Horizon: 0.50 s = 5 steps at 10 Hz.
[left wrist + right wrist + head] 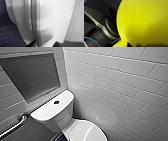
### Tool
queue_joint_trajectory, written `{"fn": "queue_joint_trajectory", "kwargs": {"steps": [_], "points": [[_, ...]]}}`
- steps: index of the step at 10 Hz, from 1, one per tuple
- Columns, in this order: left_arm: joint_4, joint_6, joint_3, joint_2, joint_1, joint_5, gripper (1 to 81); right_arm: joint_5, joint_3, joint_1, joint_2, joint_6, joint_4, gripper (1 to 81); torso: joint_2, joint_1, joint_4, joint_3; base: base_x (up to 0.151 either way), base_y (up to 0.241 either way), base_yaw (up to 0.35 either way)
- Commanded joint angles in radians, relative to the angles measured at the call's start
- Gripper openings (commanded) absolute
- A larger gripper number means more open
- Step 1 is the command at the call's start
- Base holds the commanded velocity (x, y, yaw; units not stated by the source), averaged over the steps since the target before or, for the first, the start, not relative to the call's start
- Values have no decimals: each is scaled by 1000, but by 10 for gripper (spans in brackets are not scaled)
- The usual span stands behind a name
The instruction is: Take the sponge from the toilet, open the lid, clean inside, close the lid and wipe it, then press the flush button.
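Observation:
The white toilet [58, 114] stands in a tiled corner. Its dark round flush button [56, 102] sits in the middle of the tank top. The lid [83, 132] lies down over the bowl at the lower edge of the head view. In the left wrist view the lid's edge [36, 25] runs close by. My left gripper [46, 44] is open there, with one dark fingertip [31, 43] on each side of that edge. The bright yellow sponge [142, 21] looms large in the right wrist view, and my right gripper [134, 45] is shut on it.
White tiled walls close in behind and to the right of the toilet [120, 84]. A recessed grey niche [31, 74] sits above the tank. A metal grab bar [15, 125] runs along the left wall. Dark blue floor tiles [6, 35] lie beside the bowl.

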Motion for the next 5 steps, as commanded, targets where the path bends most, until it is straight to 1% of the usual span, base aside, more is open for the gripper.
{"fn": "queue_joint_trajectory", "kwargs": {"steps": [1,5], "points": [[40,4,-22,42,-118,-12,811,-73,6,-33,-6,2,-8,10,0,0,0,0,0,0,0],[38,4,-60,67,-125,-15,811,-73,6,-36,-9,3,-7,10,0,0,0,0,0,0,0]]}}
